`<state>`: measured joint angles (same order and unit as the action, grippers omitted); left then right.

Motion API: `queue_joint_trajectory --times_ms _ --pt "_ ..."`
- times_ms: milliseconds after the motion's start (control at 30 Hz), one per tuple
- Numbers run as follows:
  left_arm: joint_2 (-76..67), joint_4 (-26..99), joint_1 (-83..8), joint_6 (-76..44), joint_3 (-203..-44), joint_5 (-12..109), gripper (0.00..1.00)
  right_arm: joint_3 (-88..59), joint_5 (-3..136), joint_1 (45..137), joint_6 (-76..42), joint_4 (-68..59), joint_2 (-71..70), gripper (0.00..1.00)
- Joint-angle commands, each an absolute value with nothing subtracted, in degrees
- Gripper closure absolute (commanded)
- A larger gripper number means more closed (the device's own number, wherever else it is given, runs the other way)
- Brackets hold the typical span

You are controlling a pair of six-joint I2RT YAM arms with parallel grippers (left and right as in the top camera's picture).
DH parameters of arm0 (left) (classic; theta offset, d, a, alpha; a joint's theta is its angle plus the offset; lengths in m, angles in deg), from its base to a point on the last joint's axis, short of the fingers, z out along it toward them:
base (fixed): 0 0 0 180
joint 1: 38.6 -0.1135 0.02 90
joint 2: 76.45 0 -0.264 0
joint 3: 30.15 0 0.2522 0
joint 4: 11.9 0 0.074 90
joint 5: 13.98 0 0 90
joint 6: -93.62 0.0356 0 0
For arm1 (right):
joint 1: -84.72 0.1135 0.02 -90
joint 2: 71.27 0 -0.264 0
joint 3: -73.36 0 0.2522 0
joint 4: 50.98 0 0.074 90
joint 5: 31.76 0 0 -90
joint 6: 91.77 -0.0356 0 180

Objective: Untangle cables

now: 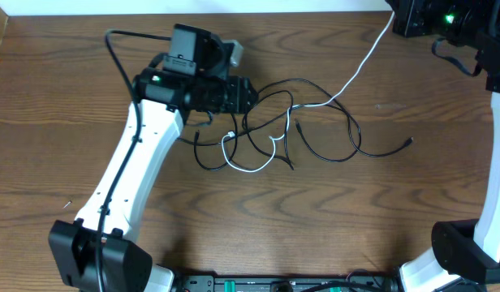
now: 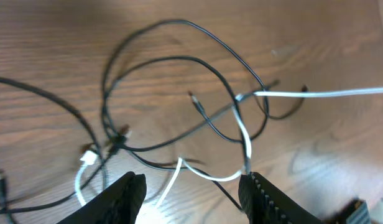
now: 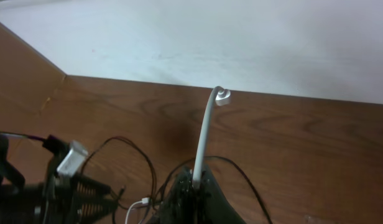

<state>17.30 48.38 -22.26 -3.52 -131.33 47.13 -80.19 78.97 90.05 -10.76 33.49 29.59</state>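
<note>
- The left gripper (image 2: 190, 186) is seen with its jaws part open and nothing between the pads. It hovers well above the tangle (image 1: 274, 130).
- The right gripper (image 3: 194, 186) is clamped on the white cable (image 1: 359, 61). A short stub with a small white plug end (image 3: 223, 96) sticks out past the fingers.
- Key relation: the tangle lies directly ahead of and beneath the left gripper, on its right-arm side. A loop of the white cable is seen just in front of the open jaws in the left wrist view.
- The white cable's free run is drawn in a fairly straight diagonal from the knot to the right gripper at the far right corner, well apart from the knot.
- The left arm is judged much the nearer to the tangle. The right arm is only linked to it through the held cord.
- The black cables (image 2: 173, 58) are laid in several overlapping loops at mid-table, crossed over and under the white one. One black tail is trailed out toward the right side and ends in a small plug.
- Materials: the cords are thin, round, limp and smooth-jacketed. The black ones look matte and the white one slightly glossy.
- The table (image 1: 234, 235) is brown wood grain, flat, and probably low in friction for dragging cords.
- Likely next: a black strand is pinned or pinched by the left gripper while the white cable is pulled free.
</note>
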Motion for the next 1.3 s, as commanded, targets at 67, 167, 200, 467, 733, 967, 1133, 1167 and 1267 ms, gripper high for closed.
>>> queue_joint_trajectory --times_ms 67,167,200,467,733,967,1133,1167,1267 --pt "16.98 51.31 -18.72 -1.14 -132.21 45.62 0.46 -80.08 77.99 89.52 -11.57 33.98 29.67 0.99" --pt "16.98 52.77 -16.54 -1.6 -132.21 45.86 0.46 -80.08 77.86 89.52 -11.59 34.57 30.13 0.99" --pt "16.98 52.99 -15.73 -2.27 -132.16 46.54 0.46 -80.06 77.84 89.52 -11.57 34.7 30.42 0.99" --pt "18.0 52.25 -9.24 -13.53 -130.46 60.44 0.46 -80.06 77.9 89.52 -11.59 36.07 32.67 0.99" --pt "23.88 48.91 -4.63 -16.24 -129.63 62.17 0.48 -80.06 77.86 89.52 -11.55 36.99 32.99 0.99" --pt "27.32 48.91 -0.39 -16.24 -129.63 62.17 0.62 -80.06 77.73 89.52 -11.11 37.93 32.99 0.99" --pt "27.16 47.86 0.51 -16.31 -129.63 62.17 0.63 -80.06 77.64 89.52 -10.94 38.39 32.99 0.99" --pt "27.18 47.94 0.6 -16.68 -129.63 62.19 0.62 -80.06 77.64 89.52 -10.92 38.43 32.99 0.99" --pt "27.23 48.25 1.06 -16.66 -129.61 62.24 0.6 -80.06 77.64 89.52 -10.94 38.46 32.99 0.99"
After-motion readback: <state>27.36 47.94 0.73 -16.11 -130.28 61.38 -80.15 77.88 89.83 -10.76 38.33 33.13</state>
